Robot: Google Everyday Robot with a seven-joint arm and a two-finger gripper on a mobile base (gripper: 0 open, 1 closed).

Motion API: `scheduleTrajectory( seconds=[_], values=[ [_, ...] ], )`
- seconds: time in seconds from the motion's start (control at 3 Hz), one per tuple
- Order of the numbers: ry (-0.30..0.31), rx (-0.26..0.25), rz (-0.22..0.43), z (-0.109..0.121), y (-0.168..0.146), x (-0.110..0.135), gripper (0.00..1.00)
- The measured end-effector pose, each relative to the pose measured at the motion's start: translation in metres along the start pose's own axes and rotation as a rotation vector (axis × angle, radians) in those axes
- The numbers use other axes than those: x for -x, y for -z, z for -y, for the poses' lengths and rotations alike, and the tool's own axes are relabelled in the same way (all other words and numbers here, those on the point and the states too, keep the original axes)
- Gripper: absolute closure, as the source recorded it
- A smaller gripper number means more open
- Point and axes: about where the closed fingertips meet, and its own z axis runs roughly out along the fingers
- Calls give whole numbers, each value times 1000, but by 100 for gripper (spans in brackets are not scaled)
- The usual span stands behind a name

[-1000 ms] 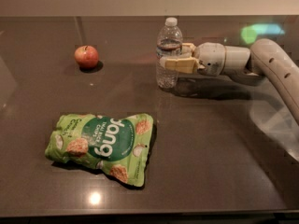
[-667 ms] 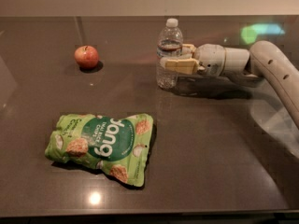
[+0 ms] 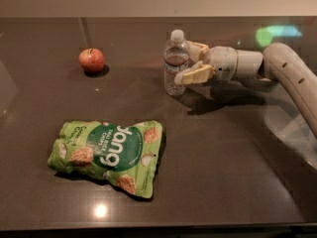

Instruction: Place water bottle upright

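Toward the far left corner of the desk [image 3: 237, 162] we see an apple [image 3: 91, 60]. Nearer the front edge a green snack bag [image 3: 106, 155] lies flat. Both are well apart from the water bottle [image 3: 175, 66], which stands upright, cap on top, about midway along the far edge. The tool [image 3: 188, 62] sits right at the bottle's right side, its arm [image 3: 292, 78] reaching in from the right edge; it is fully open, no longer clamped. We judge the placing nearly done: the bottle is released, and next comes a straight retreat rightward without tipping the bottle.
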Motion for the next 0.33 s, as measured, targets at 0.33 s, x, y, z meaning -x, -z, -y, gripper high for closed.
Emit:
scheduleTrajectory(
  seconds=[0.33],
  values=[
    [0, 0, 0, 0, 0, 0, 0]
  ],
)
